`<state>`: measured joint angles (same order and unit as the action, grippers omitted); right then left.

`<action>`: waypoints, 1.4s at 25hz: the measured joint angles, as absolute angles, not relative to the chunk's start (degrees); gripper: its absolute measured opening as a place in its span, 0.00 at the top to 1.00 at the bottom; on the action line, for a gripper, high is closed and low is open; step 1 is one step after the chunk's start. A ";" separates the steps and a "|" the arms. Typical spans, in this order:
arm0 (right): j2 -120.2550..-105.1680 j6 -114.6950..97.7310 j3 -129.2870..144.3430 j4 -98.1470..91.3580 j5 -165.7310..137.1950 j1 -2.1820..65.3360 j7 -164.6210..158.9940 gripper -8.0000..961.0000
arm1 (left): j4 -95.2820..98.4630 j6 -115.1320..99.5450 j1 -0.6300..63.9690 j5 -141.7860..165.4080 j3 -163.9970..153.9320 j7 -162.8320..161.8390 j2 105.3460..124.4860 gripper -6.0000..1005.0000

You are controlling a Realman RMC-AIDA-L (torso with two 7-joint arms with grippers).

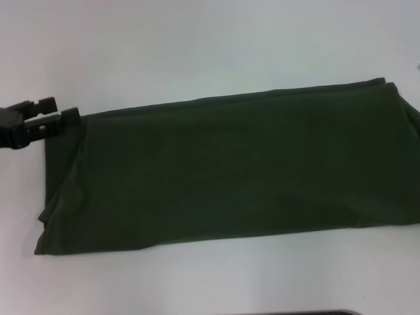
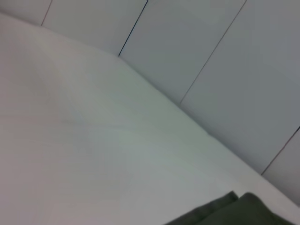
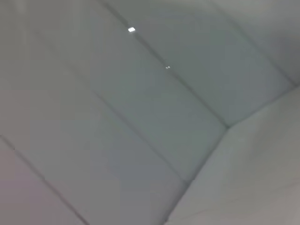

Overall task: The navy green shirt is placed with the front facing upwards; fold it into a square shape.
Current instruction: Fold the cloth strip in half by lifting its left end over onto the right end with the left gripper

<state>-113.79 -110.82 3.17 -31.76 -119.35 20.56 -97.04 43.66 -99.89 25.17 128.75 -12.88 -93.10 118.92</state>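
Olive-green cotton, the navy green shirt (image 1: pixel 230 170) is lying folded into a long band across the white table (image 1: pixel 197 52); at nine o'clock, the left gripper (image 1: pixel 62 118) is hovering wide open beside its corner.

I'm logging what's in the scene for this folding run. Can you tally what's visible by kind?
Dark olive-green shirt, folded into a long band: 1
White table: 1
Black end effector, the left, at the shirt's far left corner: 1
Total: 3
The right end effector is not in view.
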 joint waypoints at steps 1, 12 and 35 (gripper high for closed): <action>-114.05 -110.92 3.72 -31.75 -119.31 21.47 -96.41 0.08 | 43.43 -100.01 25.12 128.07 -12.90 -92.86 118.91 0.12; -113.88 -105.06 15.75 -32.64 -119.60 28.23 -98.07 0.08 | 42.98 -102.14 24.28 125.01 -12.74 -92.39 118.97 0.12; -111.69 -102.30 18.83 -35.58 -119.35 31.58 -104.17 0.08 | 44.91 -95.60 22.87 139.93 -12.40 -99.37 118.29 0.12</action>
<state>-111.69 -102.30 18.83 -35.58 -119.35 31.58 -104.17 44.91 -95.60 22.87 139.93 -12.40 -99.37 118.29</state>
